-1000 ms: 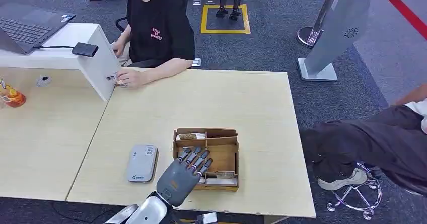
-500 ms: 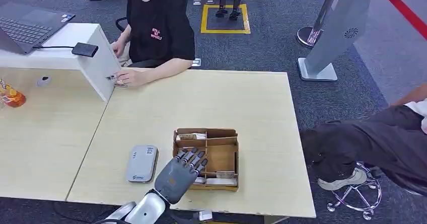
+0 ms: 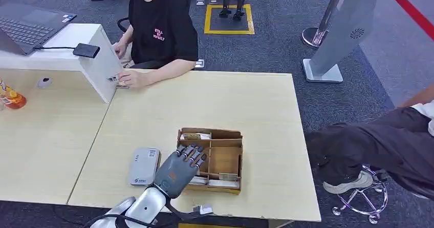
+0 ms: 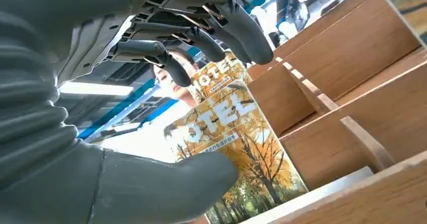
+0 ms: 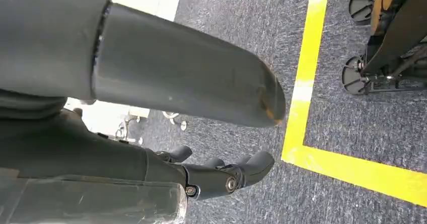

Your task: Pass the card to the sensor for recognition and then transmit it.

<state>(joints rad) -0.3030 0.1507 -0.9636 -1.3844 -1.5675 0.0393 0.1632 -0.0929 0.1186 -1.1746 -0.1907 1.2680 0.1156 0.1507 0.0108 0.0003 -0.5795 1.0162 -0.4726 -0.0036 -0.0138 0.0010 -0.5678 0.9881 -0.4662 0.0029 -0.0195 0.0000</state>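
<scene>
The near edge of the light wooden surface (image 3: 153,115) is being crossed by the left robot hand (image 3: 179,167), whose fingers are lying spread over the left compartments of a brown divided wooden box (image 3: 225,159). In the left wrist view the thumb (image 4: 166,186) is being pressed against the face of a hotel card (image 4: 236,148) printed with autumn trees, while the dark fingers (image 4: 201,38) are arched above its top edge with a gap showing; whether the card is actually being gripped cannot be told. The card is standing upright in the box, a second similar card just behind it. More cards are lying in the front and rear compartments in the head view, their print too small to read. The right robot hand (image 5: 221,176) is hanging over grey carpet (image 5: 352,128) marked with yellow tape, its fingers open and holding nothing. A grey card sensor (image 3: 144,166) is lying flat just left of the box. Farther back, a seated person in a black shirt (image 3: 161,30) is resting a hand beside a white partition (image 3: 102,64), and a laptop (image 3: 25,28) is partly cut off at the far left.
</scene>
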